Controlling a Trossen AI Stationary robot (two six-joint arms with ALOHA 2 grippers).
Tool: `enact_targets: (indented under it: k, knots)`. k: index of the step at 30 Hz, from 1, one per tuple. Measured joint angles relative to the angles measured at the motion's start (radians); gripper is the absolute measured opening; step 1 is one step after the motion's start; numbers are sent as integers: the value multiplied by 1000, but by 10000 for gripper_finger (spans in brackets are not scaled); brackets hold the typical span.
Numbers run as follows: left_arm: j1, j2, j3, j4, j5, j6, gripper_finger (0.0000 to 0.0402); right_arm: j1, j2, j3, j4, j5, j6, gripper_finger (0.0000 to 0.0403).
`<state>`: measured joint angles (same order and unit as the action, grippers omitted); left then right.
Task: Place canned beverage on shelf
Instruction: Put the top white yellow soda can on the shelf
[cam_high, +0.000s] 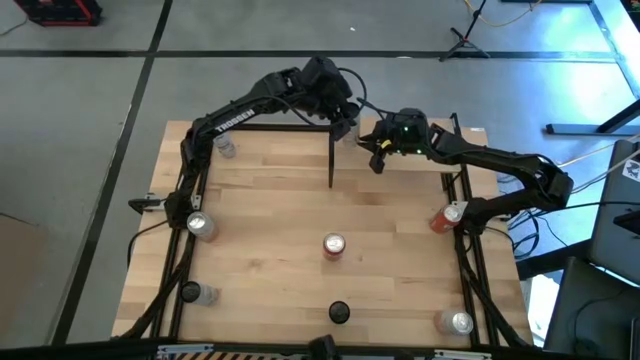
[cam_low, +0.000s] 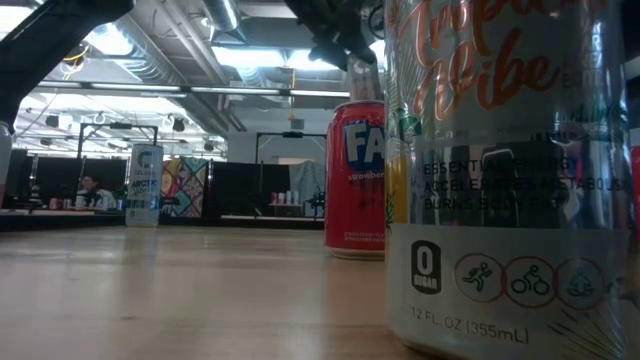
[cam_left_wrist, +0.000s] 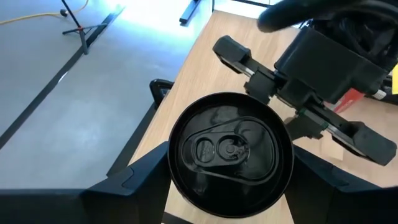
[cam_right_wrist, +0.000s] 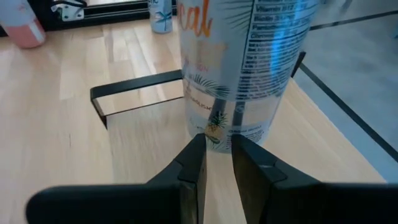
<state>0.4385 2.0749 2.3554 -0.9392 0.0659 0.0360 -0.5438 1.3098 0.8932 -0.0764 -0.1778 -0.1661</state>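
Observation:
A pale can with orange lettering and palm prints (cam_right_wrist: 239, 68), black-topped (cam_left_wrist: 230, 162), is at the far-left corner of the shelf (cam_right_wrist: 143, 168), a light wood panel on black posts at the table's far edge (cam_high: 400, 170). My left gripper (cam_left_wrist: 231, 177) (cam_high: 338, 110) comes down over the can and is shut on it. My right gripper (cam_right_wrist: 217, 146) (cam_high: 382, 150) is over the shelf, its fingers a narrow slit apart. Its tips point level at the can's lower wall and hide only part of its base. My left gripper pinches the can's upper wall just below the rim (cam_left_wrist: 175, 163) between its two fingers, one on each side. The fingers come from above, pointing down. The can is upright. Whether its base rests on the shelf cannot be told. I cannot tell whether my right gripper touches the can.
Several other cans stand on the table. A red one (cam_high: 333, 245) is in the middle and a black-topped one (cam_high: 340, 312) is at the near edge, right in front of the low camera (cam_low: 500, 170). Others stand along the left (cam_high: 200, 225) and right (cam_high: 445, 217) sides.

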Motion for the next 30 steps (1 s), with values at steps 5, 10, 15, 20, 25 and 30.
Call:
enact_targets:
  k: [5,10,15,20,25,30]
  knots:
    - [3,1,0,0,-3,0,236,0,16,0,9,-20,0,69]
    - [11,4,0,-14,-43,11,236,1,24,0,-1,-27,5,69]
    - [28,4,0,-20,-67,18,236,1,-1,1,-3,-44,27,69]
    - [41,7,-6,-33,-65,18,236,1,-34,1,-5,-44,38,69]
    - [43,18,-29,-30,-42,10,236,1,-60,1,-8,-44,54,69]
    - [39,18,-30,-34,-43,9,236,1,-66,1,-22,-44,54,69]
